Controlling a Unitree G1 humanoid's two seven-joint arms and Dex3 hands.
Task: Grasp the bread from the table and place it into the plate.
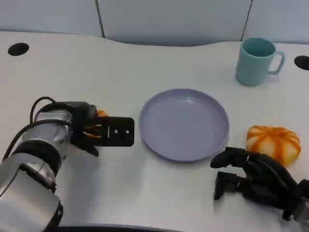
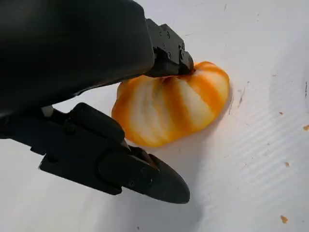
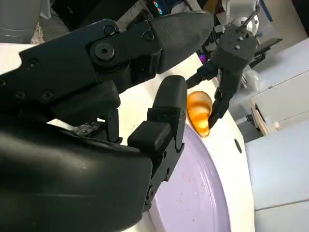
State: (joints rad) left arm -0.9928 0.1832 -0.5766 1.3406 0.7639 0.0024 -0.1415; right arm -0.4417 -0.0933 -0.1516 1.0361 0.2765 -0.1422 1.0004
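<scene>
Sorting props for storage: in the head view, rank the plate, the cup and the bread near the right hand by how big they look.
1. Plate, clearly largest.
2. Cup and bread near the right hand look similar; the cup sits farther away, so no ranking.

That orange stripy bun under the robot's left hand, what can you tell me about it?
The bun is round and domed, with orange and pale cream stripes running from its top like pumpkin segments, and a smooth, glossy surface. It lies on the white table to the left of the purple plate. The left hand is over it: one finger presses on its top and another lies beside it. It looks whole but dented where the finger presses.
</scene>
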